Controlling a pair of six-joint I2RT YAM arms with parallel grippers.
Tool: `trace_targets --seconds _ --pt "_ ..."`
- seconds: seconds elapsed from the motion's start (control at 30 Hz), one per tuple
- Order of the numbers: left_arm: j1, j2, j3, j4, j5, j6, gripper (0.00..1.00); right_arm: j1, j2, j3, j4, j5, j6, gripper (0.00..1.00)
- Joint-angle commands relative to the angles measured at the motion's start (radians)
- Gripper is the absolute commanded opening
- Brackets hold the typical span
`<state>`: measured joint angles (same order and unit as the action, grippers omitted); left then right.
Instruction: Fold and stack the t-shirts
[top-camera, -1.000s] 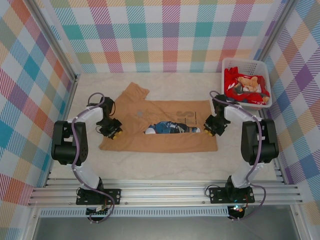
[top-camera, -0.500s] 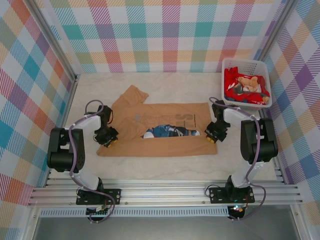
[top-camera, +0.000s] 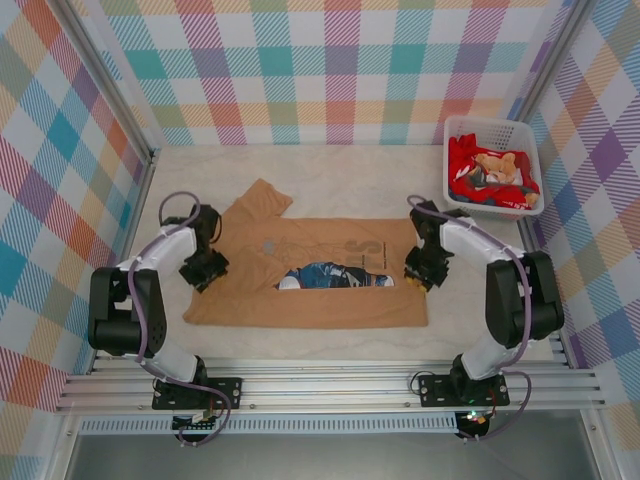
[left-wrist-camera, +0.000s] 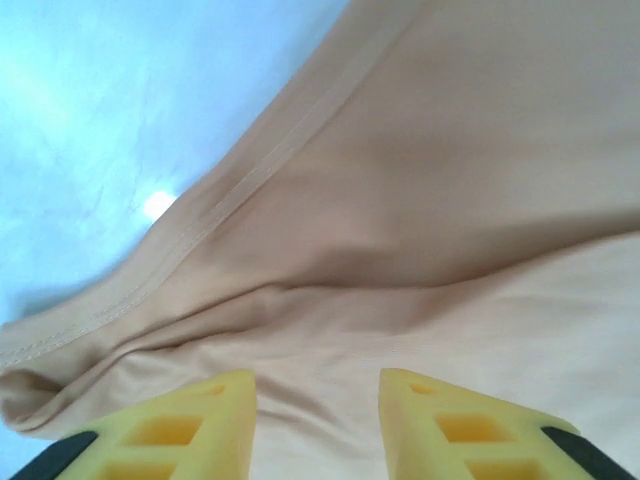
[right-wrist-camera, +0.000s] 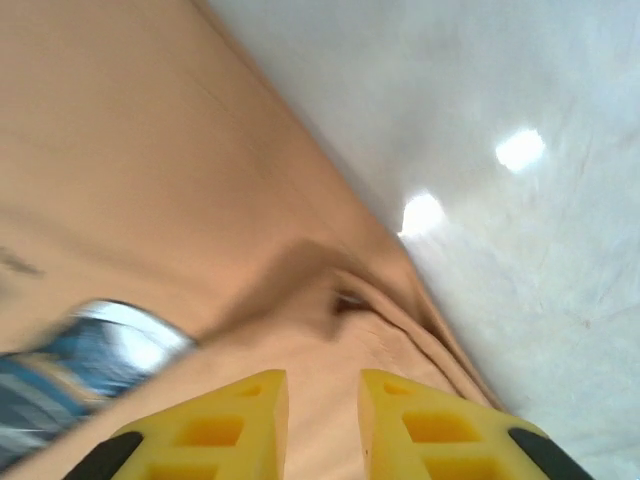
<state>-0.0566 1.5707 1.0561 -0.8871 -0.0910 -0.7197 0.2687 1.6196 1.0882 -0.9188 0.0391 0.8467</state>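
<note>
Tan t-shirt (top-camera: 310, 298) lay half-folded, soft and limp; probably best pinched at hemmed side edges. Left tool (top-camera: 207, 269) and right tool (top-camera: 417, 271) stood parted, holding nothing.

plaid walls (top-camera: 330, 60), pale tabletop (top-camera: 350, 170), aluminium rails (top-camera: 330, 385)

The tan t-shirt (top-camera: 310, 290) lies flat on the counter (top-camera: 340, 170), folded into a long horizontal band. A blue-and-white print (top-camera: 335, 276) shows between the folded edges. One sleeve (top-camera: 262, 200) projects rearward-left. A red t-shirt (top-camera: 468, 170), apparently crumpled, lies in the basket (top-camera: 490, 127).
</note>
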Motion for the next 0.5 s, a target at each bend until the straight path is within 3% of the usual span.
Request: trace_targets --seconds 0.0,0.27,0.47 --pt "-0.006 0.066 0.173 0.053 0.043 -0.012 0.39 -0.003 0.023 0.155 0.047 0.128 -0.070 0.28" --pt "-0.022 0.401 0.615 0.244 0.219 0.101 0.46 -0.023 0.307 0.414 0.145 0.237 -0.143 0.33" --pt "-0.026 0.585 0.810 0.366 0.256 0.170 0.52 -0.066 0.429 0.502 0.170 0.182 -0.130 0.37"
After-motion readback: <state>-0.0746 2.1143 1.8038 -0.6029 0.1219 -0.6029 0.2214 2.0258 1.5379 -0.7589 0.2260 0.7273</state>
